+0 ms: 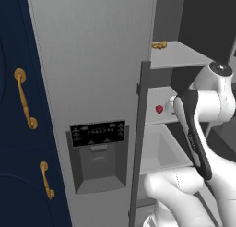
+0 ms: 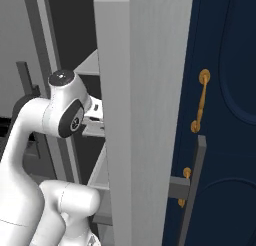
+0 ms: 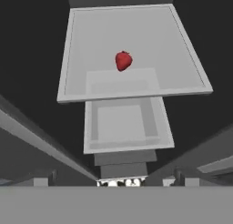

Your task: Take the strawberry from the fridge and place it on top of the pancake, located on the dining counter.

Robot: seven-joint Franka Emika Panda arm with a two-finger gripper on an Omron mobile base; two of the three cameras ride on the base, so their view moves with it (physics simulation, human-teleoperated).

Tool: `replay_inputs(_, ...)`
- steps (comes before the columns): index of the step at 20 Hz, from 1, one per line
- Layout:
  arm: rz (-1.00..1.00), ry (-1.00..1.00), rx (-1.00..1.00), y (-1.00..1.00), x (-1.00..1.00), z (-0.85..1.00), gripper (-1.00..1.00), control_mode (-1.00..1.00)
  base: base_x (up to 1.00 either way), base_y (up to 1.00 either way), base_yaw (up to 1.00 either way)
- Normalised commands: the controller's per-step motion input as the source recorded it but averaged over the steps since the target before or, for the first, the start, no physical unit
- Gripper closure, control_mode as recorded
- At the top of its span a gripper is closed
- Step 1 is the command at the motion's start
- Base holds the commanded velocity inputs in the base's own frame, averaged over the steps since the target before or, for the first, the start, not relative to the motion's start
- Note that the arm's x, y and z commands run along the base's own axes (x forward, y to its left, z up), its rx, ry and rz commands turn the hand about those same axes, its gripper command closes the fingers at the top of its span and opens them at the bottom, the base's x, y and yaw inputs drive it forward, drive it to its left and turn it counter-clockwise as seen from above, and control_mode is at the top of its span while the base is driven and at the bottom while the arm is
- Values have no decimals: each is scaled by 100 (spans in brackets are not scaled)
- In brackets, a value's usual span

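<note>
Strawberry on fridge shelf, gripper empty

Fridge (image 1: 92,69) is seen with its right compartment open, the grey dispenser door filling the left base view from 10 to 7 o'clock. Navy cabinets (image 1: 18,129) with gold handles (image 1: 25,104) are set at 9 o'clock. A pale middle shelf (image 3: 91,45) is shown in the hand view, with a drawer (image 3: 123,123) below it. The strawberry (image 3: 123,60) is placed on that shelf at 12 o'clock, untouched. A small golden-brown item (image 1: 159,45) is set on the upper shelf. The gripper's jaws are spread fully and nothing is held.
</note>
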Motion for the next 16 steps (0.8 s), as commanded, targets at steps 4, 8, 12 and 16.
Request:
replay_inputs(4, 0, 0, 1, -2, 69, -18, -100, -100, 0, 0, 0)
replay_inputs(8, 1, 0, 4, -14, 54, -21, -100, -100, 0, 0, 0)
replay_inputs(12, 1, 0, 3, -8, 47, -23, -100, -100, 0, 0, 0)
replay_inputs(16, 0, 0, 0, 0, 51, -27, -100, -100, 0, 0, 0)
